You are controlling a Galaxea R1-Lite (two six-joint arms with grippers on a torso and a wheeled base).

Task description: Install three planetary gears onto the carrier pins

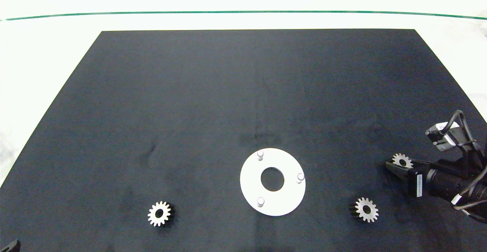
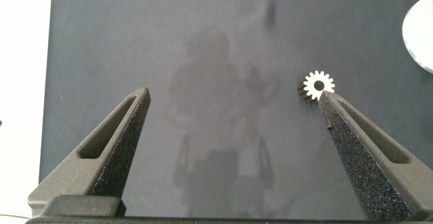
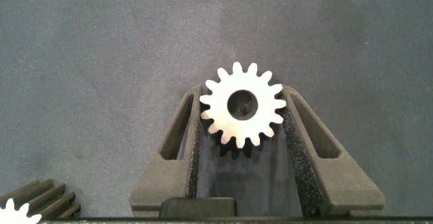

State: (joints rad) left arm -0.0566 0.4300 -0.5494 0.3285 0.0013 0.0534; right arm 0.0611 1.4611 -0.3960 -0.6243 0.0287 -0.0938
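1. Right gripper [image 1: 393, 165]: at the right side of the black mat [image 1: 243, 92], fingers closed on 1 planetary gear [image 1: 402, 160]. In the right wrist view this held gear [image 3: 242, 107] sits between the 2 finger pads, bore facing the camera.
2. Second gear [image 1: 366, 209]: flat on the mat, near the right gripper, between it and the mat's near edge, apart from the disc.
3. Third gear [image 1: 159, 213]: flat on the mat, left of the disc, well apart from it.
4. White disc [image 1: 272, 181]: near the mat's centre front, with 3 carrier pins [image 1: 260, 155] upright in a triangle, all bare.
5. Left gripper [image 2: 233, 99]: fingers spread wide over the mat, holding nothing; the third gear [image 2: 318, 84] shows at 1 fingertip.
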